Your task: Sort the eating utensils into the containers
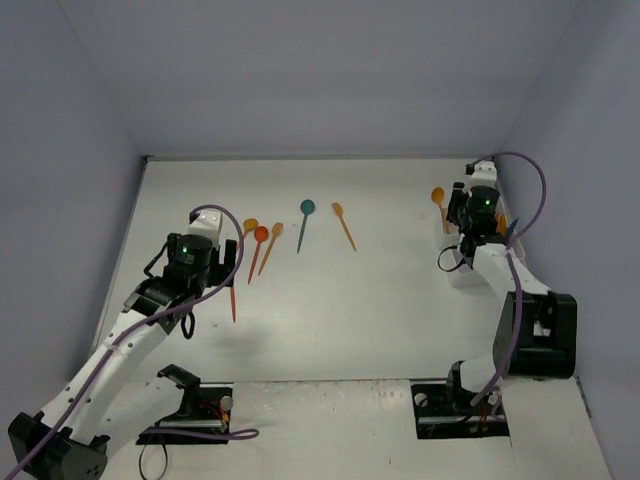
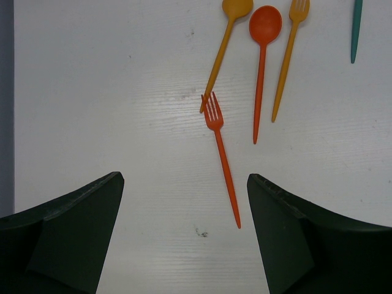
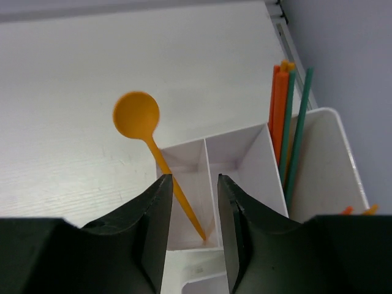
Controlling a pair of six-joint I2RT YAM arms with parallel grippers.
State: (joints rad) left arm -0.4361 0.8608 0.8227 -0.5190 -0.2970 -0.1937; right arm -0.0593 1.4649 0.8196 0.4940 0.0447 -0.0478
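My left gripper [image 1: 230,258] is open and empty above the table. In the left wrist view a red-orange fork [image 2: 222,156] lies between and ahead of its fingers [image 2: 79,226]. Beyond it lie a yellow-orange spoon [image 2: 223,43], a red spoon [image 2: 263,55], an orange fork [image 2: 286,58] and a teal utensil [image 2: 354,30]. My right gripper [image 3: 195,184] is open over the white organizer [image 3: 263,165]. An orange spoon [image 3: 138,116] stands leaning in its left compartment, apart from both fingers. Orange and teal handles [image 3: 285,116] stand in a compartment to the right.
In the top view a teal spoon [image 1: 305,212] and an orange utensil [image 1: 344,226] lie at the table's back middle. The organizer [image 1: 462,270] stands at the right edge by the grey wall. A black joint housing is part of the right arm.
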